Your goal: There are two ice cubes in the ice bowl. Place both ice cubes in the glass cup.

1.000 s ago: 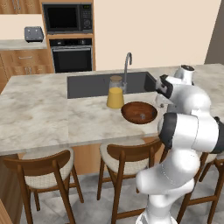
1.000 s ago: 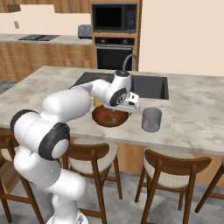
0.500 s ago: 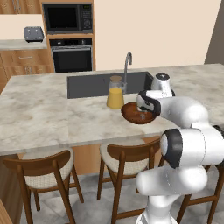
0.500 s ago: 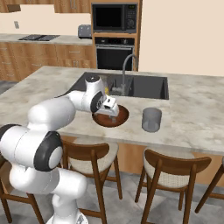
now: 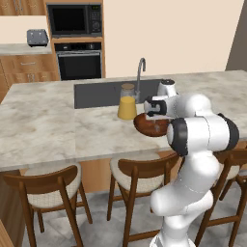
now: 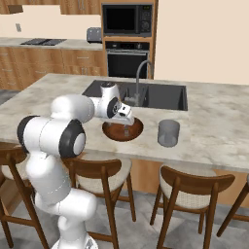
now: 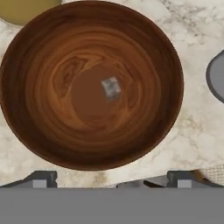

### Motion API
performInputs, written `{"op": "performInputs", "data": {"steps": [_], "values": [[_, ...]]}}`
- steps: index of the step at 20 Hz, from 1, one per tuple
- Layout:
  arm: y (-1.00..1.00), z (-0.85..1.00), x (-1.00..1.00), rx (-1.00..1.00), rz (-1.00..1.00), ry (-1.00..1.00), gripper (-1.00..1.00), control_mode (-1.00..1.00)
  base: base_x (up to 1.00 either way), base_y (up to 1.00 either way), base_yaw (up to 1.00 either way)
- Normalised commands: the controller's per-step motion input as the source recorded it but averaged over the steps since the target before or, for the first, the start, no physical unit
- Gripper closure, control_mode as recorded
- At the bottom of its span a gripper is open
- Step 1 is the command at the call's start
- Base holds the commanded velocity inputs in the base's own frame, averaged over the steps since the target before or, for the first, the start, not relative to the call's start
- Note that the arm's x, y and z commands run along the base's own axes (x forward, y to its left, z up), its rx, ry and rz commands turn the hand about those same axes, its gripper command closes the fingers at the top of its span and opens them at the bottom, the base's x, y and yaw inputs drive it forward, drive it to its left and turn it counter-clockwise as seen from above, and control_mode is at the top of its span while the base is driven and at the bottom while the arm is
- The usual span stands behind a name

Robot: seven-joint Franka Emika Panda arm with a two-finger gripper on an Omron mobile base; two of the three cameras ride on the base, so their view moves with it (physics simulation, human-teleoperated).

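Note:
The ice bowl (image 7: 48,131) is a round, dark wooden bowl on the marble island, and I look straight down into it in the hand view. One small pale ice cube (image 7: 110,87) lies near its middle. My gripper (image 7: 113,181) hangs open just above the bowl, with nothing between its fingertips (image 7: 43,178). In the left base view the gripper (image 5: 155,120) points down over the bowl (image 5: 141,126). From the right base view the gripper (image 6: 126,124) is over the bowl (image 6: 109,132), and the grey glass cup (image 6: 168,133) stands to the right. The cup's rim (image 7: 216,76) shows at the hand view's right edge.
A glass jar of orange juice (image 5: 127,103) stands just left of the bowl, close to the sink (image 5: 96,94) and its faucet (image 5: 140,72). Wooden stools (image 5: 48,193) line the island's near edge. Bare marble (image 5: 43,125) spreads to the left.
The arm has swung from the cup's side leftward to over the bowl and come down toward it. The jaws have stayed open.

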Motion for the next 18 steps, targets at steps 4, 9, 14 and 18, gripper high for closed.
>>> {"op": "performInputs", "data": {"steps": [4, 9, 14, 18], "values": [[-0.13, -0.15, 0.55, 0.00, 0.11, 0.16, -1.00, -1.00, 0.00, 0.00, 0.00], [-0.25, -0.41, 0.23, 0.00, 0.15, 0.06, -1.00, -1.00, 0.00, 0.00, 0.00], [-0.04, -0.42, 0.14, 0.00, 0.14, 0.00, -1.00, -1.00, 0.00, 0.00, 0.00], [0.13, -0.43, 0.12, 0.00, 0.08, 0.00, -1.00, -1.00, 0.00, 0.00, 0.00]]}}
